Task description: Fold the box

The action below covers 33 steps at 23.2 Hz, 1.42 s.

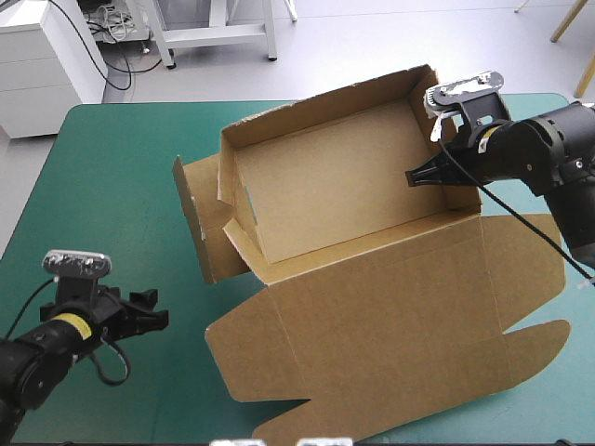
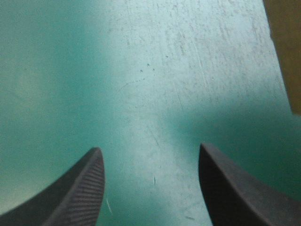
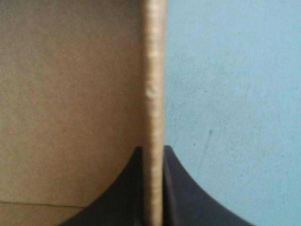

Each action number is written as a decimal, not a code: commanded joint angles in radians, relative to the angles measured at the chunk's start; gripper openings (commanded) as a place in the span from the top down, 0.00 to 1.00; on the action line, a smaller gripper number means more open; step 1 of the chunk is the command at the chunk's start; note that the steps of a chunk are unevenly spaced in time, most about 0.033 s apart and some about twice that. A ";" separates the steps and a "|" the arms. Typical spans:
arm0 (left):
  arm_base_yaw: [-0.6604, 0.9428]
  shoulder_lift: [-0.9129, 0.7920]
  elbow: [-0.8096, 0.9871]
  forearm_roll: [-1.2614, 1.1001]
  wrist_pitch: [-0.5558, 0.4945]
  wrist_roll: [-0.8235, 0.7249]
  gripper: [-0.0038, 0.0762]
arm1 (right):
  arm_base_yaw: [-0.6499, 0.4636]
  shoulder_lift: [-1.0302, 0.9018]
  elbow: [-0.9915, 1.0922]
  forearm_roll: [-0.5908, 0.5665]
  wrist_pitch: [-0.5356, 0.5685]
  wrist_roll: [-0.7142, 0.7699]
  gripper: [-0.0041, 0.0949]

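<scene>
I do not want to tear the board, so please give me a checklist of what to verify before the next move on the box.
1. Right gripper shut on the right wall of the box: ok.
2. Left gripper open and holding nothing: ok.
3. Left gripper at the box: not ok; it hangs over the teal-green cover, apart from the box.
4. Left end flap tucked in: not ok; it splays outward.
5. Lid flat toward the table's near edge: ok.

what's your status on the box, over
Right gripper shut on the box wall. Left gripper open over the teal-green cover. Walls up except at the left end, lid flat; nothing in the way.
</scene>
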 commanded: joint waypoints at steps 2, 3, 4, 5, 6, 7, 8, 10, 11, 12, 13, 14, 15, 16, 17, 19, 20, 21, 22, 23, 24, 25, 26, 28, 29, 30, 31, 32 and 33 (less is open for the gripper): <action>0.005 0.145 -0.149 0.047 -0.037 -0.040 0.43 | 0.001 -0.043 -0.027 0.001 -0.058 -0.006 0.98; 0.015 0.176 -0.174 0.055 -0.033 -0.040 0.43 | 0.001 -0.043 -0.027 0.001 -0.058 -0.006 0.98; 0.026 0.204 -0.193 0.057 -0.028 -0.034 0.43 | 0.001 -0.043 -0.027 0.003 -0.058 -0.006 0.98; 0.043 0.230 -0.213 0.057 -0.023 -0.022 0.43 | 0.001 -0.043 -0.027 0.003 -0.058 -0.006 0.98; 0.064 0.254 -0.230 0.056 -0.014 -0.012 0.43 | 0.001 -0.043 -0.027 0.003 -0.058 -0.006 0.98; 0.085 0.272 -0.242 0.056 -0.005 0.002 0.43 | 0.001 -0.043 -0.027 0.003 -0.058 -0.006 0.98; 0.150 0.317 -0.262 0.019 0.005 0.071 0.43 | 0.001 -0.043 -0.027 0.003 -0.058 -0.006 0.98; 0.280 0.380 -0.269 -0.140 -0.002 0.222 0.43 | 0.001 -0.043 -0.027 0.003 -0.058 -0.006 0.98; 0.318 0.400 -0.269 -0.199 -0.005 0.277 0.43 | 0.001 -0.043 -0.027 0.003 -0.058 -0.006 0.98; 0.408 0.453 -0.269 -0.363 -0.005 0.433 0.43 | 0.001 -0.043 -0.027 0.003 -0.058 -0.006 0.98; 0.441 0.480 -0.269 -0.429 -0.002 0.499 0.43 | 0.001 -0.043 -0.027 0.003 -0.058 -0.006 0.98; 0.506 0.534 -0.267 -0.590 0.004 0.679 0.43 | 0.001 -0.043 -0.027 0.003 -0.058 -0.006 0.98; 0.526 0.555 -0.267 -0.666 0.004 0.737 0.43 | 0.001 -0.043 -0.027 0.003 -0.058 -0.006 0.98; 0.558 0.606 -0.267 -0.801 0.004 0.863 0.43 | 0.001 -0.043 -0.027 0.003 -0.058 -0.006 0.98; 0.566 0.643 -0.267 -0.887 0.006 0.939 0.43 | 0.001 -0.043 -0.027 0.003 -0.058 -0.006 0.98; 0.566 0.703 -0.267 -1.014 0.021 1.049 0.43 | 0.001 -0.043 -0.027 0.003 -0.061 -0.004 0.98; 0.566 0.731 -0.267 -1.075 0.038 1.095 0.43 | 0.001 -0.043 -0.027 0.003 -0.065 0.002 0.98; 0.566 0.759 -0.267 -1.160 0.071 1.158 0.43 | 0.001 -0.041 -0.027 0.003 -0.072 0.011 0.98; 0.566 0.777 -0.267 -1.237 0.103 1.206 0.43 | 0.001 -0.039 -0.027 0.003 -0.079 0.023 0.98; 0.566 0.797 -0.267 -1.308 0.158 1.255 0.43 | 0.001 -0.039 -0.027 0.003 -0.088 0.030 0.98; 0.560 0.804 -0.267 -1.369 0.208 1.291 0.43 | 0.001 -0.037 -0.027 0.003 -0.099 0.036 0.98; 0.547 0.807 -0.267 -1.412 0.245 1.333 0.43 | 0.001 -0.032 -0.027 0.003 -0.118 0.036 0.98; 0.539 0.807 -0.267 -1.422 0.261 1.345 0.43 | 0.001 -0.027 -0.027 0.003 -0.128 0.038 0.98; 0.511 0.807 -0.267 -1.457 0.293 1.367 0.43 | 0.001 -0.015 -0.027 0.003 -0.135 0.038 0.98; 0.499 0.807 -0.267 -1.471 0.307 1.370 0.43 | 0.001 -0.007 -0.027 0.003 -0.135 0.038 0.98; 0.481 0.807 -0.267 -1.492 0.319 1.376 0.43 | 0.001 0.002 -0.027 0.003 -0.135 0.038 0.98; 0.470 0.807 -0.267 -1.505 0.325 1.383 0.43 | 0.001 0.011 -0.027 0.003 -0.135 0.038 0.98; 0.459 0.805 -0.267 -1.518 0.335 1.394 0.43 | 0.001 0.024 -0.027 0.002 -0.134 0.038 0.98; 0.444 0.803 -0.267 -1.529 0.349 1.406 0.43 | 0.001 0.033 -0.027 0.002 -0.134 0.038 0.98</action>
